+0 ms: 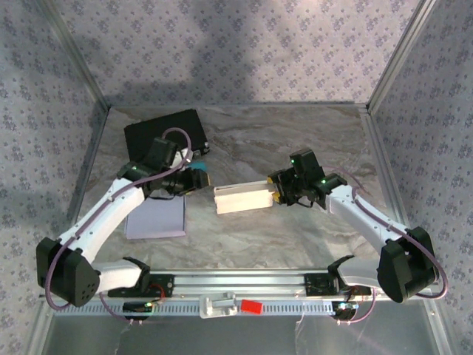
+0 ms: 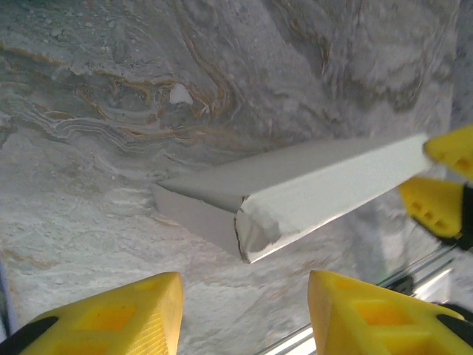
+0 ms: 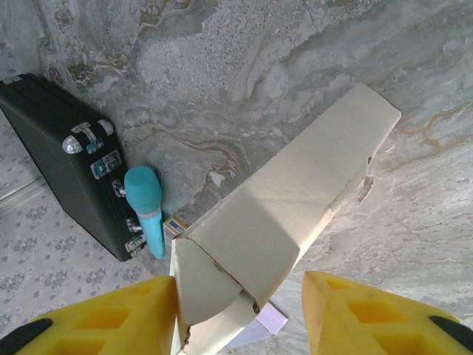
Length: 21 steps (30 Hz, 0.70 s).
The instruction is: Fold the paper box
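Clearly the paper box (image 1: 242,198) is light, thin card, above the table (image 1: 295,140) between my arms. My right pincer (image 3: 240,292) stands spread astride one end, its grip unclear; my left pincer (image 2: 244,292) gapes just short of the other. It should crush easily, so I would take it by the stiffer creased edges.

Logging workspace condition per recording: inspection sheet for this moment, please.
Surface: marbled table, no spills seen.
Job's things: paper box above mid-table, long shape, near end flap crumpled.
Clutter: black case back left; lavender sheet under left arm; teal microphone beside the case.
Pincers: left pincer open, short of the box; right pincer straddles its other end, grip unclear.
Cables: purple cable loops on both arms.
Surroundings: patterned walls, metal frame.
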{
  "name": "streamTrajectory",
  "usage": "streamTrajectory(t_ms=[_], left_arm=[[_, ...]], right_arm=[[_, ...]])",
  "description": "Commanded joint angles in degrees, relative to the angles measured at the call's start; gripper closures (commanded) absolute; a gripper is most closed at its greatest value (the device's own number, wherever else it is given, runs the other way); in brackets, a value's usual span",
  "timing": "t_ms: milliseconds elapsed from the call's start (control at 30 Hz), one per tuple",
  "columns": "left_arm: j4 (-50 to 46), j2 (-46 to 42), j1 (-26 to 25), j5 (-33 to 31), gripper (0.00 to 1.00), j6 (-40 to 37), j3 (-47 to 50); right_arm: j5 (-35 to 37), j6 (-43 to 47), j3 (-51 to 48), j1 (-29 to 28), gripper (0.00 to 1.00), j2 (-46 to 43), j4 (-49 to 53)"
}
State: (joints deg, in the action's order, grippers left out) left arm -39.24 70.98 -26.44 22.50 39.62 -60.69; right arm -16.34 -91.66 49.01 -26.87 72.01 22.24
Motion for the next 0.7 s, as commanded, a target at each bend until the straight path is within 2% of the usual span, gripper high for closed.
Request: streamTrajectory(t_ms=[0,67,133,300,500,667], left_arm=[[-0.03,3.4,-1.44,1.75,0.54,7.75,-3.31],[-4.61,5.62,-3.16,-1.83,0.54,5.23,-6.66],[-5.32,7.13,-3.62,-3.32,0.53,4.41,-7.63],[-1.95,9.62,-4.17,-3.37,0.55,8.21,-7.45],[-2.63,9.65,-4.43,-4.4,0.59,10.57,-5.85],[2.75,10.03,-4.56,-2.13,0.66,13.44,-3.57]], right_arm=[[1.57,0.75,-1.2,0.24,0.52,1.24,5.8],[1.62,0.63,-1.23,0.23,0.52,1.29,5.8],[1.49,0.69,-1.18,0.24,0.52,1.33,5.71],[1.45,0.62,-1.29,0.26,0.52,1.36,5.65],[1.34,0.76,-1.29,0.36,0.52,1.47,5.58],[1.11,0.77,-1.3,0.5,0.52,1.6,5.51]])
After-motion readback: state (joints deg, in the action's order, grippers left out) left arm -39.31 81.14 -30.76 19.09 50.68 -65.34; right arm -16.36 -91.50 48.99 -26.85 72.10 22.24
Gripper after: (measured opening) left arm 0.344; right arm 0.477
